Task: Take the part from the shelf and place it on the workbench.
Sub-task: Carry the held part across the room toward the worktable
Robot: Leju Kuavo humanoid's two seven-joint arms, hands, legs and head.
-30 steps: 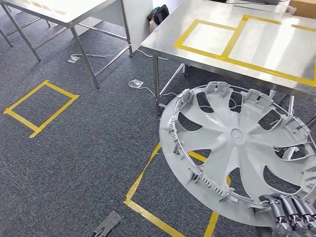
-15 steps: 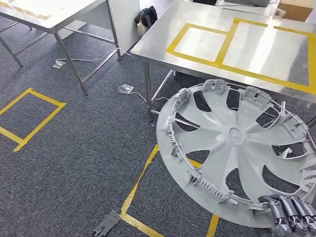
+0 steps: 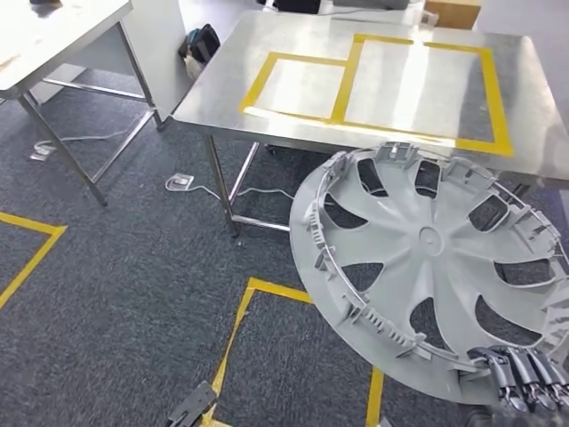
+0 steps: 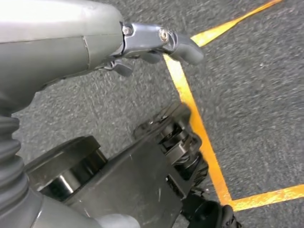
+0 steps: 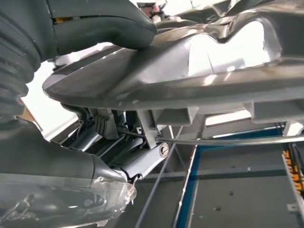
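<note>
The part is a large grey wheel cover [image 3: 429,267], inner side up, held tilted in front of me. My right hand [image 3: 526,378] grips its near rim at the lower right. The right wrist view shows that hand [image 5: 90,28] clamped around the wheel cover's rim [image 5: 215,76], thumb on one face and fingers on the other. Just beyond the cover stands the steel workbench [image 3: 221,89], marked with two yellow tape rectangles [image 3: 348,80]. My left hand [image 4: 154,40] hangs over the carpet with its fingers apart and nothing in it.
A second metal table [image 3: 40,36] stands at the far left. Yellow tape lines [image 3: 238,320] mark the grey carpet below me. A floor socket with cables [image 3: 180,182] lies by the workbench's leg [image 3: 221,191]. A black bag [image 3: 201,40] sits to the left of the bench.
The whole picture has slid to the left as the camera turned right, bringing the workbench towards the centre. The wheel cover stays in my right hand's grip.
</note>
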